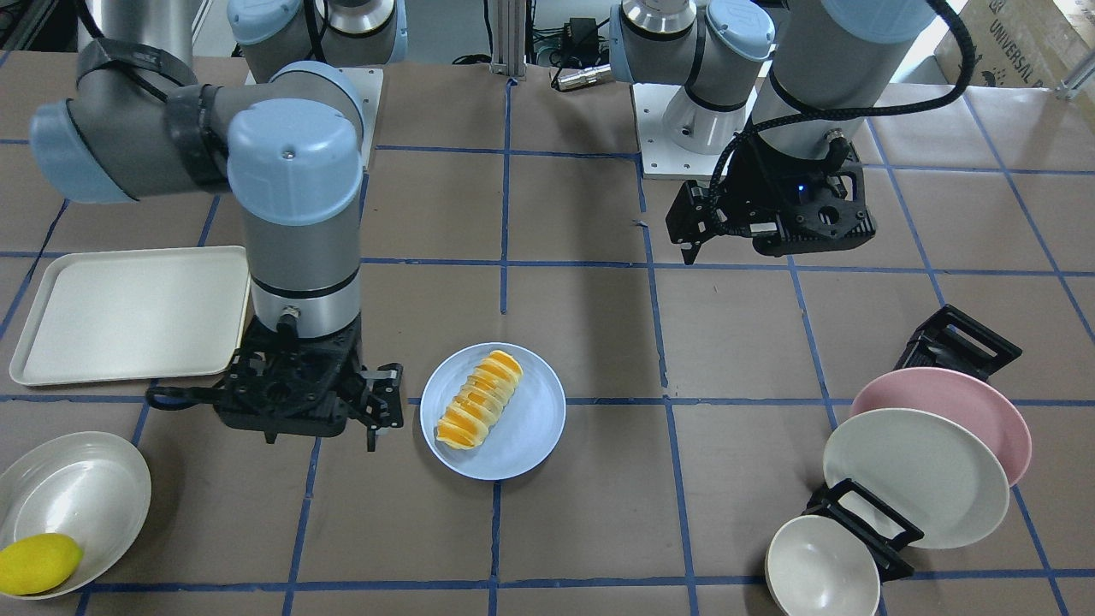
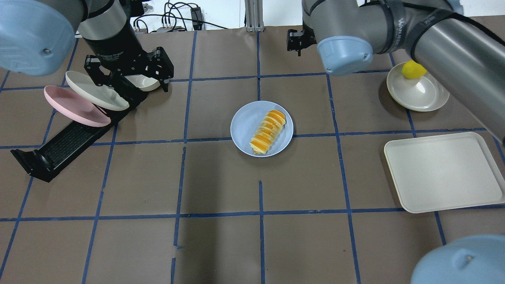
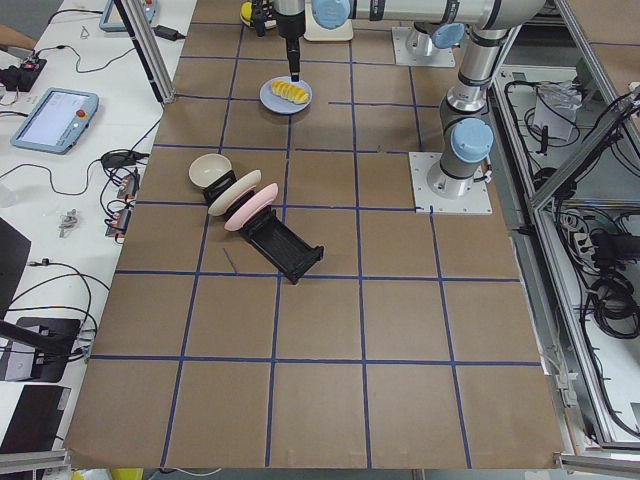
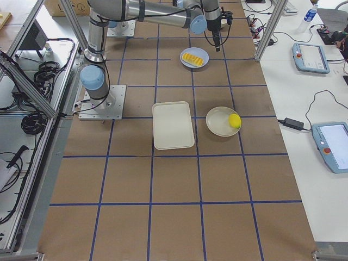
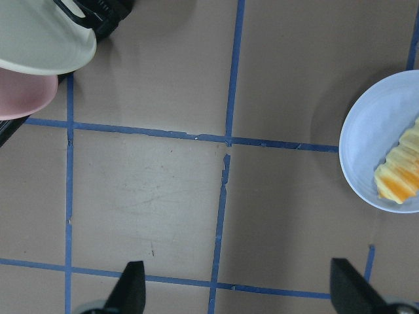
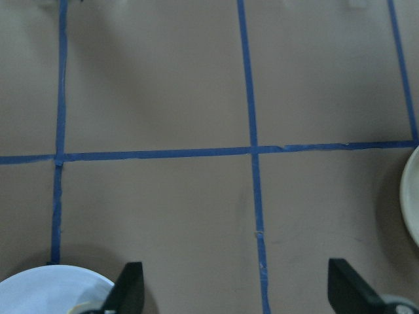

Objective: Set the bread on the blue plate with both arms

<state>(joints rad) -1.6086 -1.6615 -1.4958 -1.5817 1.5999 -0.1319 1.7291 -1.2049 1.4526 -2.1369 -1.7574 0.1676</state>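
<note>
The bread point(image 1: 479, 398) lies lengthwise on the blue plate point(image 1: 522, 436) near the table's middle; both also show in the overhead view, bread point(image 2: 268, 126) on plate point(image 2: 244, 122). My right gripper point(image 1: 383, 409) hangs open and empty just beside the plate, apart from it. My left gripper point(image 1: 691, 244) is open and empty, well back from the plate, near the dish rack point(image 2: 59, 148). The left wrist view shows open fingers point(image 5: 131, 288) over bare table, with the plate point(image 5: 373, 144) at the right. The right wrist view shows open fingers point(image 6: 127, 288) and the plate's rim point(image 6: 46, 284) at the bottom left.
A cream tray point(image 1: 128, 312) lies on my right side. Beyond it, a cream bowl point(image 1: 77, 488) holds a yellow lemon point(image 1: 38, 562). On my left, the black rack holds a pink plate point(image 1: 984, 411), a cream-white plate point(image 1: 915, 475) and a small bowl point(image 1: 821, 569).
</note>
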